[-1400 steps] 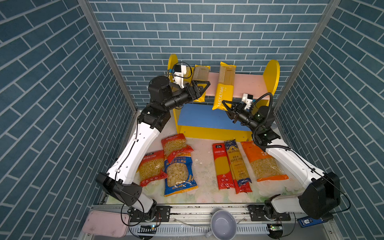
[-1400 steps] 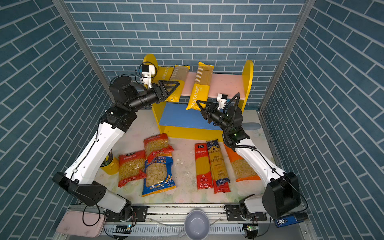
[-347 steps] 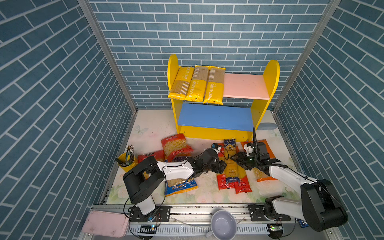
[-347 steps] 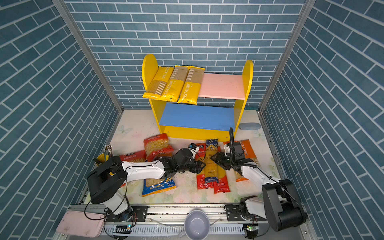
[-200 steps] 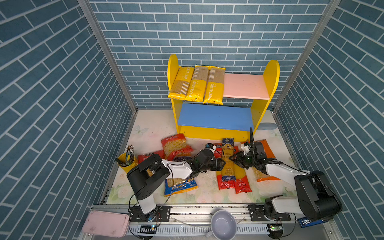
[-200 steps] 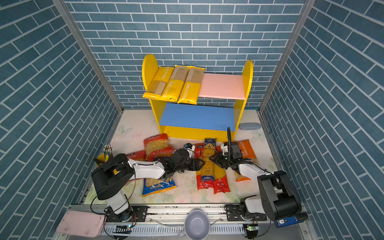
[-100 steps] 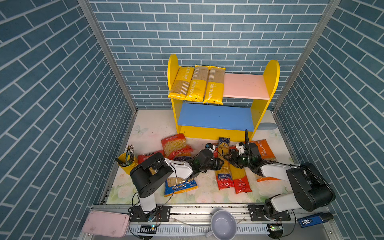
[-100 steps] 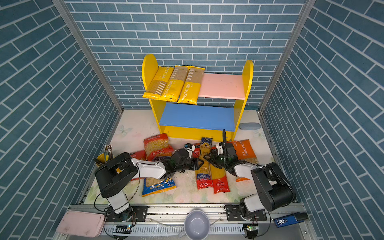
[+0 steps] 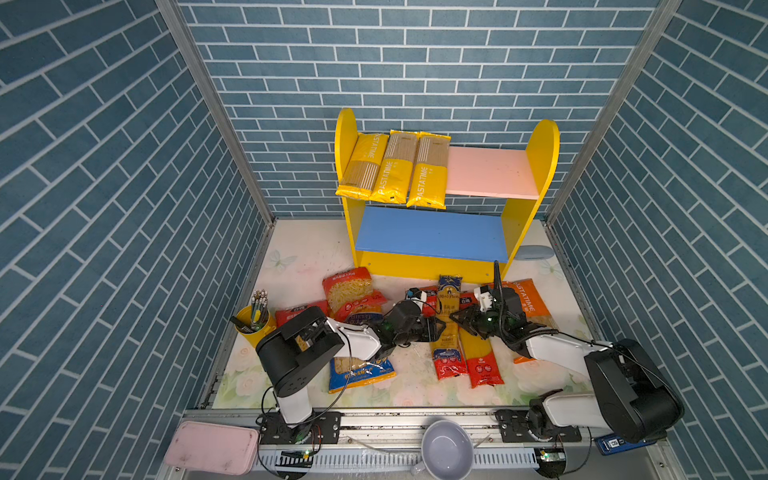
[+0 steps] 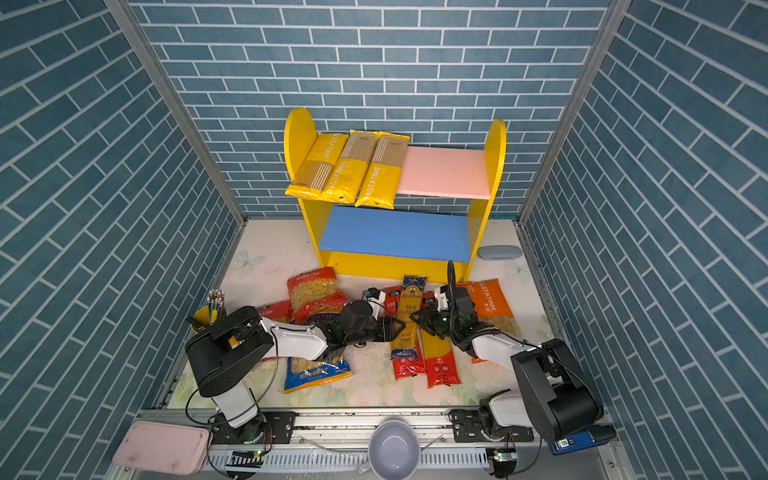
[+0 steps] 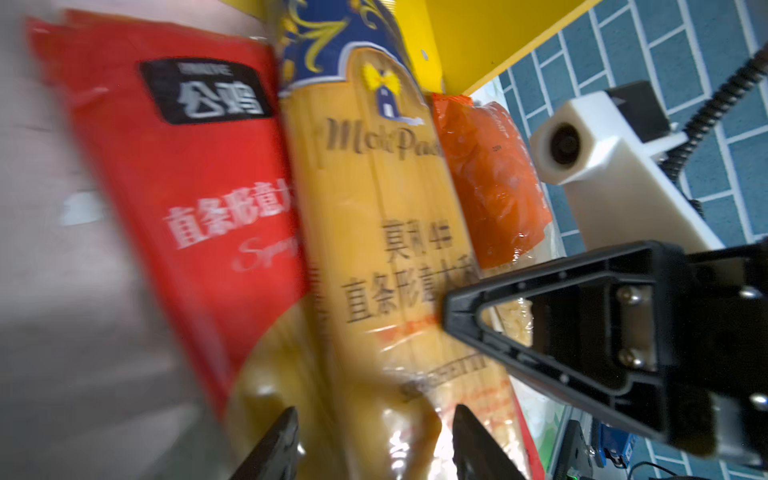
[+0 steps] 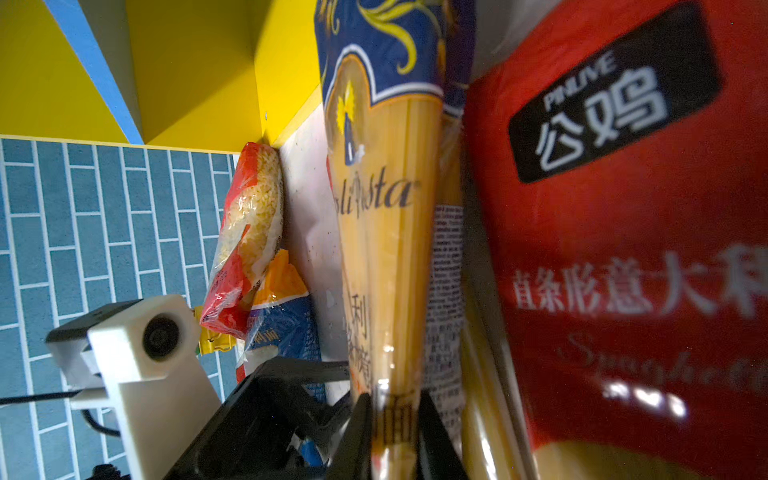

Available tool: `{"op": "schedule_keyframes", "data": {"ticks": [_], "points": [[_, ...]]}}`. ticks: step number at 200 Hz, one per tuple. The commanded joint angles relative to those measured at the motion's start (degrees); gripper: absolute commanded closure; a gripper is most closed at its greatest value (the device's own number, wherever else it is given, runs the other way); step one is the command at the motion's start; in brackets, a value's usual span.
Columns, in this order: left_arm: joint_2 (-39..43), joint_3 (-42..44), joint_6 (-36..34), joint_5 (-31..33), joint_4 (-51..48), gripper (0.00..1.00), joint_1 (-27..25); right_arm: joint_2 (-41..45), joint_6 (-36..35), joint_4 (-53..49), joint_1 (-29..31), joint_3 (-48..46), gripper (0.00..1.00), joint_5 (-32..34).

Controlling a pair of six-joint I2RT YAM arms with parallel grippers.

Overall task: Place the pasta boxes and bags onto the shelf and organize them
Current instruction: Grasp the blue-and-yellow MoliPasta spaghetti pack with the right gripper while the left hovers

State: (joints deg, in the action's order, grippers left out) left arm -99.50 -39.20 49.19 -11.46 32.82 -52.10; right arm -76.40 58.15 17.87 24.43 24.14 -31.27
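Right hand (image 12: pixel 395 432) over floral tabletop (image 9: pixel 299 257), blue-brick walls (image 9: pixel 415 62)

red plastic spaghetti pack (image 11: pixel 178 174): blurred in the left wrist view.
left gripper (image 11: pixel 376 436): fingers cut off by the frame edge; hold on the dark-blue-topped spaghetti pack (image 11: pixel 374 208) unclear.
blue plastic short-pasta bag (image 9: pixel 359 374): upper half hidden under the left arm (image 9: pixel 357 336).
orange plastic pasta bag (image 10: pixel 490 303): partly covered by the right arm (image 10: pixel 494 345).
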Motion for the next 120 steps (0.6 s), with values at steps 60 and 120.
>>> {"op": "schedule_keyframes", "data": {"ticks": [60, 120], "points": [[7.5, 2.5, -2.8, 2.0, -2.5, 0.36, 2.0, 6.1, -2.3, -7.5, 0.5, 2.4, 0.88, 0.2], [15.4, -0.6, -11.4, 4.9, -12.4, 0.34, 2.0, 15.0, -8.5, -23.2, 0.5, 7.6, 0.94, 0.0]]}}
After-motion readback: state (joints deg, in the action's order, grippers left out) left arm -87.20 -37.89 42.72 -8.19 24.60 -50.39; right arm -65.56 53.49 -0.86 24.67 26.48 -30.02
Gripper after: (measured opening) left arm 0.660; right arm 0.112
